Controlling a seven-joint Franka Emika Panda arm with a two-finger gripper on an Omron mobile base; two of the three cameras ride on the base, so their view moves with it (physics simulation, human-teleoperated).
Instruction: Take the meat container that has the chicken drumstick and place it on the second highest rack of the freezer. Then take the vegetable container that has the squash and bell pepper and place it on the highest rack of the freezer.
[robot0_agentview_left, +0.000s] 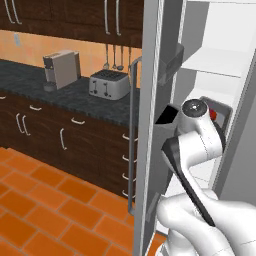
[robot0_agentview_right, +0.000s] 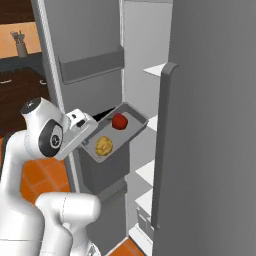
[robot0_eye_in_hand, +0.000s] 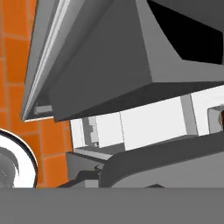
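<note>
The vegetable container (robot0_agentview_right: 116, 134) hangs in the air at the mouth of the freezer (robot0_agentview_right: 210, 125), carried at its near end by the gripper (robot0_agentview_right: 89, 125); the bell pepper (robot0_agentview_right: 119, 121) sits toward the freezer side of the tray, the squash (robot0_agentview_right: 104, 145) toward the arm. The fingers themselves are hidden behind the tray's rim and the hand, so I cannot tell how wide they stand, though the tray has no other support and looks clamped at its edge. The tray tilts, its far corner higher than the corner nearest the arm. From the left base view the pepper (robot0_agentview_left: 213, 114) peeks past the wrist, just inside the freezer's open door (robot0_agentview_left: 150, 125). White shelves (robot0_agentview_right: 157, 70) step up inside the freezer, the highest one well above the tray. My judgement: this is the second carry, and the tray must rise to that top shelf before going in. To do it well: level the tray first so the round vegetables do not roll, lift clear of the shelf lip, keep off the door's inner bins (robot0_agentview_right: 90, 67), then slide inward and set down flat before letting go.
</note>
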